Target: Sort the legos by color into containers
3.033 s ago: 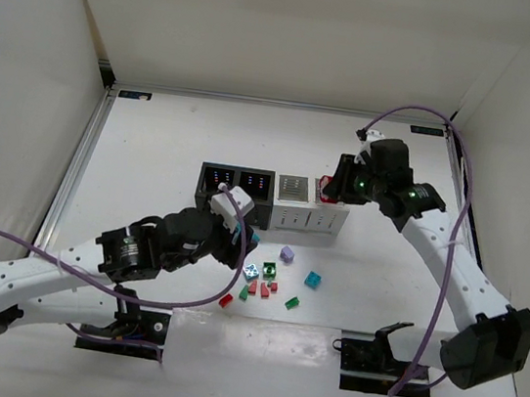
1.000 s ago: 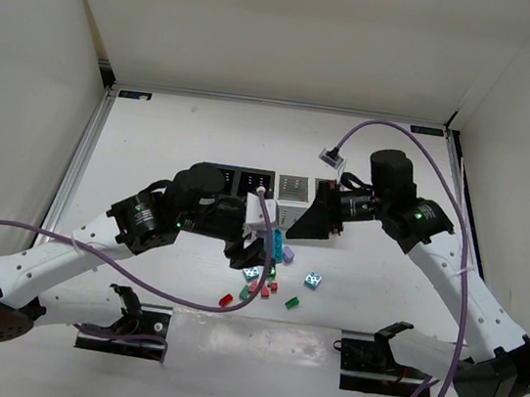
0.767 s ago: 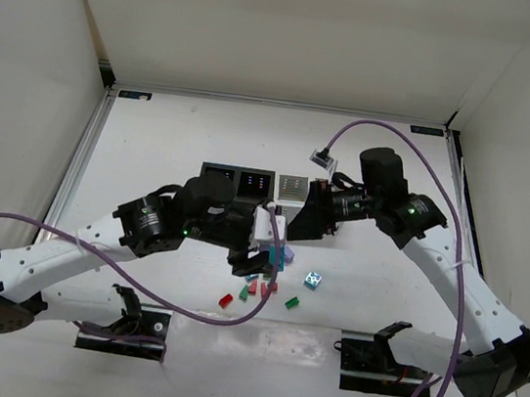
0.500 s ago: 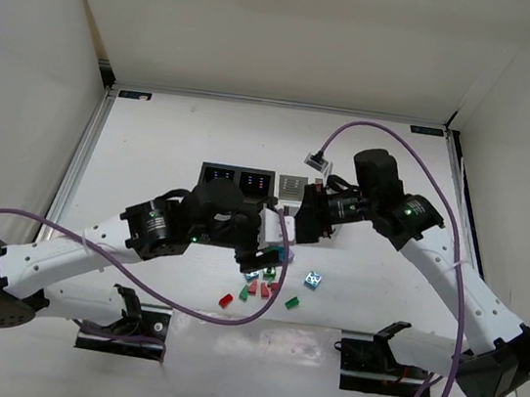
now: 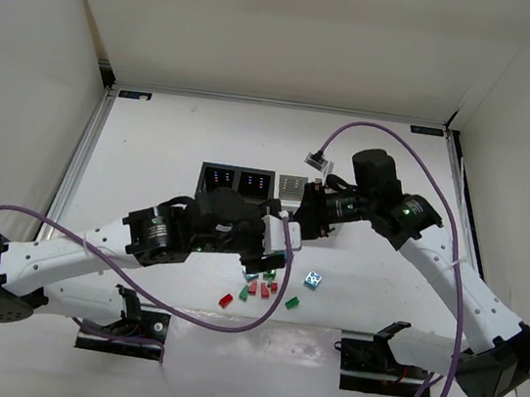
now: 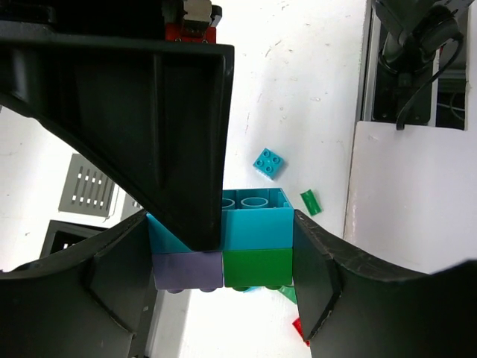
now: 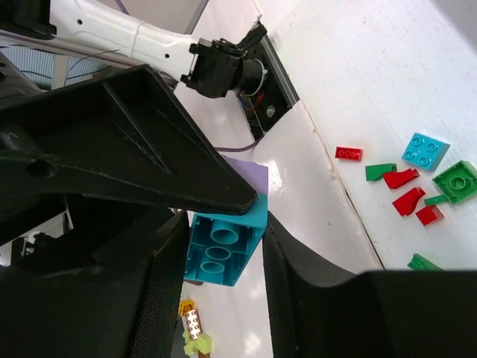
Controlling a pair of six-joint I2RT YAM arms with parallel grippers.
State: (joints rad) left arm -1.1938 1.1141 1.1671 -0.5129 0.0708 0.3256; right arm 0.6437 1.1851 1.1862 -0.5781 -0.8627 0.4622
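Note:
My left gripper [image 5: 276, 246] is shut on a small stack of legos held above the table: a light blue brick [image 6: 253, 224] on top of a lilac brick [image 6: 186, 268] and a green brick [image 6: 257, 267]. My right gripper [image 5: 303, 220] meets it from the right and is shut on the same light blue brick [image 7: 222, 247], with the lilac brick [image 7: 250, 174] behind it. Each wrist view is partly blocked by the other gripper's black finger. The black bins [image 5: 238, 180] and a white bin [image 5: 294, 185] stand just behind the grippers.
Loose legos lie on the table below the grippers: a light blue one [image 5: 313, 280], a red one [image 5: 226, 301], a green one [image 5: 291, 302] and a red-green cluster [image 5: 261, 285]. The arm bases and mounting plates are at the near edge.
The left gripper has lifted the brick stack a little higher and moved right. The right gripper has swung left from the white bins and closed on the stack's blue brick.

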